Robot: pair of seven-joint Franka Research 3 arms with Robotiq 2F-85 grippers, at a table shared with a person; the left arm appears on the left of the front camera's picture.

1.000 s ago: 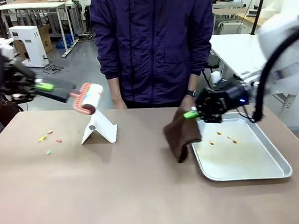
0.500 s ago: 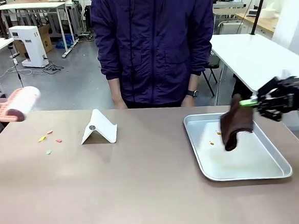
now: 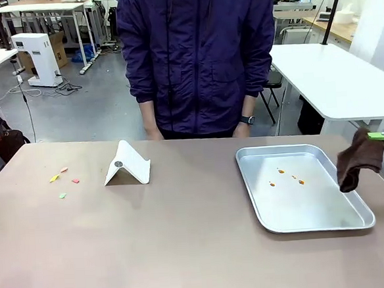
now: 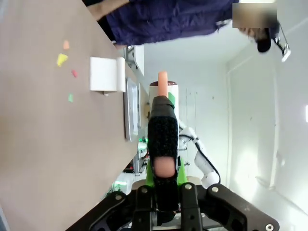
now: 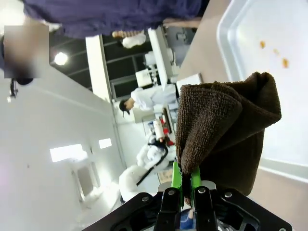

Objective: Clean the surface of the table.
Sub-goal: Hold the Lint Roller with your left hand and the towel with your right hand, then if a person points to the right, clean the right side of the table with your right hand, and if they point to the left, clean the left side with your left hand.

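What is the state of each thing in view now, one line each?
Left tool, shut on the lint roller.
Right tool, shut on the brown cloth.
Tray, lying flat, orange crumbs inside.
Table, coloured scraps near its left end.
White stand, upright, empty.

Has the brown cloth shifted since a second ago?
Yes. The cloth, pinched in the right tool, has swung right: from the left rim of the tray, across it, to beyond its right edge.
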